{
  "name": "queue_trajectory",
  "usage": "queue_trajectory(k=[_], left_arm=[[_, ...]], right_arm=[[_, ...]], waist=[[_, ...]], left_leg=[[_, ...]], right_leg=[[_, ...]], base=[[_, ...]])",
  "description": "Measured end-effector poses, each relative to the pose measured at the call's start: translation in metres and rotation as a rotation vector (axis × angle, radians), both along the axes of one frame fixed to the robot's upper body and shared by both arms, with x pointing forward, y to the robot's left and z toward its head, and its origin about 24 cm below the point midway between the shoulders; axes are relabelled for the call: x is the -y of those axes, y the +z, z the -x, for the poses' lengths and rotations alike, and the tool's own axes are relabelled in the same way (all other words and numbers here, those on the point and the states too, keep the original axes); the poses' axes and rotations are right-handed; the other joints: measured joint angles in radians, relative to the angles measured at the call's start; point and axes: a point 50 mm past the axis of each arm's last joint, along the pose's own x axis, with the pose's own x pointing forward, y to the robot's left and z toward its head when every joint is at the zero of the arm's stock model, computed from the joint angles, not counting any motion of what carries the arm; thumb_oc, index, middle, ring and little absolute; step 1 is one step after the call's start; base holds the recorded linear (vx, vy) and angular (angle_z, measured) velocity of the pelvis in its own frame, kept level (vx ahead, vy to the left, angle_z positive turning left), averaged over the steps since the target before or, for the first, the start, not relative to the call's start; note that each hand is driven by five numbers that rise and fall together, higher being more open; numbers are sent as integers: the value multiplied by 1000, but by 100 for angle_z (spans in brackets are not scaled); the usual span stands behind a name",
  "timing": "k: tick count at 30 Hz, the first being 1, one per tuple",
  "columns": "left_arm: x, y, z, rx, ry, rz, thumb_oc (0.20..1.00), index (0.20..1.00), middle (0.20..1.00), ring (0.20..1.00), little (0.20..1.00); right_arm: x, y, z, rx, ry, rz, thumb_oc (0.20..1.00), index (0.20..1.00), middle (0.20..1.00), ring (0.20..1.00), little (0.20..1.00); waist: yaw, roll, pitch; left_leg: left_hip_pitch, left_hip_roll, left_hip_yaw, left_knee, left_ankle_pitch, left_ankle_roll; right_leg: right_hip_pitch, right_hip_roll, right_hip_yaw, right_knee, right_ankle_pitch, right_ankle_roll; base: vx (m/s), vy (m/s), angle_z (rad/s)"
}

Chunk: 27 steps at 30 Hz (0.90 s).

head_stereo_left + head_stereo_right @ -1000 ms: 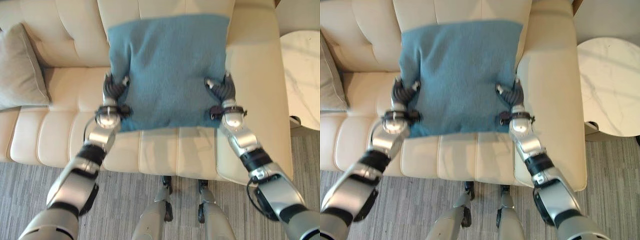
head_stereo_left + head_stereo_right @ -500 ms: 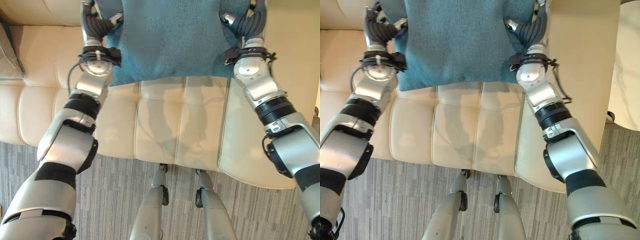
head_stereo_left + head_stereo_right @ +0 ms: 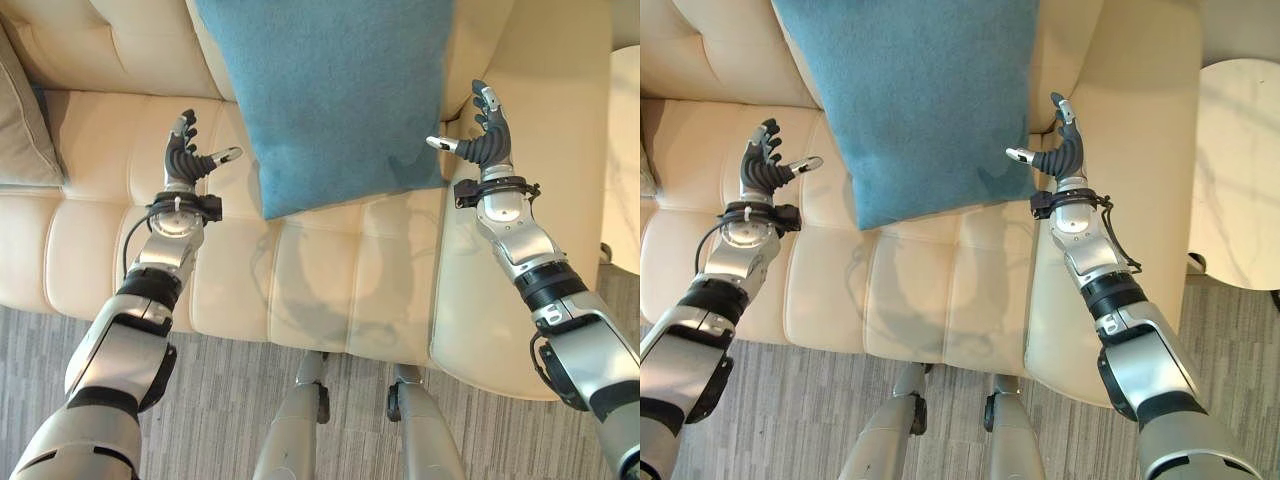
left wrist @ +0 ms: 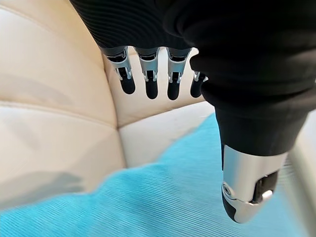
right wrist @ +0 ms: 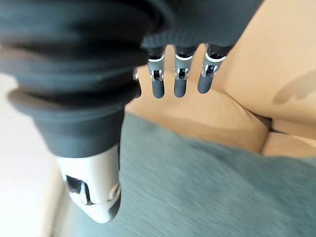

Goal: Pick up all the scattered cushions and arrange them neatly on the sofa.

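Teal-blue and ribbed in weave, a square cushion (image 3: 335, 95) leans against the backrest of a cream leather sofa (image 3: 330, 290), its lower edge resting on the seat near the right armrest. Both robot hands are raised on either side of it, and neither holds anything.

The left hand (image 3: 186, 160) hovers above the seat just left of the cushion's lower corner, fingers straight and spread, thumb pointing toward the fabric without touching it. Its wrist view looks along the outstretched fingers (image 4: 148, 81) to the sofa's padded back, with the blue cloth below.

The right hand (image 3: 1058, 150) is lifted beside the cushion's right edge, in front of the armrest, fingers likewise extended and relaxed, thumb aimed at the cushion. From its own wrist camera the fingers (image 5: 178, 79) reach out straight over cushion and leather.

A beige-grey cushion (image 3: 22, 135) sits upright at the far left of the sofa, well apart from the blue one. A white marble-patterned round table (image 3: 1240, 180) stands right of the armrest, on grey striped carpet (image 3: 820, 410).
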Motion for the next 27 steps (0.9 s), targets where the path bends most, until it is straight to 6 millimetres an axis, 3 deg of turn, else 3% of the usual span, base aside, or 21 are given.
queue_trajectory(k=[1,2,3,5,6,7,10,12,14,15,20,21,25,27], left_arm=[[-1,0,1,1,-7,-8,1000,1000,1000,1000,1000],[-2,1,6,22,-28,5,1000,1000,1000,1000,1000],[-5,-1,11,34,-33,18,1000,1000,1000,1000,1000],[-9,-14,20,12,-43,12,1000,1000,1000,1000,1000],[-11,-22,26,0,-52,17,1000,1000,1000,1000,1000],[-12,-31,47,23,-91,44,1000,1000,1000,1000,1000],[-25,-77,85,-92,-103,55,1000,1000,1000,1000,1000],[-34,-117,117,-223,-83,89,1000,1000,1000,1000,1000],[-36,-141,136,-305,-59,128,1000,1000,1000,1000,1000],[-35,-170,159,-412,-31,175,1000,1000,1000,1000,1000],[-25,-237,212,-697,40,258,1000,1000,1000,1000,1000],[-24,-259,235,-820,68,267,1000,1000,1000,1000,1000],[-19,-279,262,-936,96,302,1000,1000,1000,1000,1000],[-14,-281,262,-955,71,292,1000,1000,1000,1000,1000]], right_arm=[[2,1,1,3,1,3,1000,1000,1000,1000,1000],[9,2,5,9,11,6,1000,1000,1000,1000,1000],[11,0,8,6,26,17,1000,1000,1000,1000,1000],[20,-14,18,-31,53,61,1000,1000,1000,1000,1000],[24,-20,24,-42,68,70,1000,1000,1000,1000,1000],[27,-28,43,-34,123,83,1000,1000,1000,1000,1000],[39,-59,76,-109,183,134,1000,1000,1000,1000,1000],[63,-95,103,-234,141,147,1000,1000,1000,1000,1000],[76,-119,120,-310,93,111,1000,1000,1000,1000,1000],[84,-149,137,-421,50,65,1000,1000,1000,1000,1000],[91,-229,181,-728,-50,-42,1000,1000,1000,1000,1000],[97,-252,198,-848,-82,-33,1000,1000,1000,1000,1000],[102,-280,224,-1009,-123,-6,1000,1000,1000,1000,1000],[101,-290,232,-1060,-131,-16,1000,1000,1000,1000,1000]], waist=[[0,0,0],[2,-1,0],[2,-1,0],[-9,-4,0],[-9,-4,0],[-9,-7,1],[-14,-9,0],[-14,-15,-26],[-15,-14,-38],[-20,-16,-42],[-28,-5,-75],[-32,2,-109],[-35,1,-150],[-34,-8,-164]], left_leg=[[4,4,1,0,-9,-8],[19,13,2,0,-51,-15],[28,20,2,0,-65,-2],[54,25,4,0,-75,-6],[67,26,4,-1,-85,-14],[97,26,5,-1,-94,-13],[189,31,7,-3,-122,-1],[229,35,13,-7,-136,1],[251,34,13,-7,-142,4],[291,34,17,-7,-143,6],[401,31,28,-1,-165,23],[428,28,33,-1,-177,23],[484,21,55,-7,-192,33],[496,14,67,-7,-199,33]], right_leg=[[2,4,-1,0,-5,0],[13,14,-1,0,-30,-20],[17,22,1,0,-25,-34],[43,26,-1,0,-29,-30],[57,26,-1,0,-35,-32],[84,26,-1,0,-41,-42],[174,28,-3,-1,-72,-66],[216,30,-8,-1,-84,-69],[240,29,-17,-1,-93,-72],[280,29,-18,-1,-92,-63],[384,26,-12,-1,-107,-64],[407,23,-7,-1,-115,-60],[454,18,8,-4,-127,-52],[453,14,25,-6,-134,-40]], base=[[-24,-60,-21],[0,-57,-20],[-7,-48,-16],[28,-44,-5],[53,-38,-5],[65,-21,-7],[76,-15,-5],[63,-6,2],[51,8,6],[32,22,-1],[8,41,-7],[4,60,-12],[-74,73,-12],[-231,80,-18]])
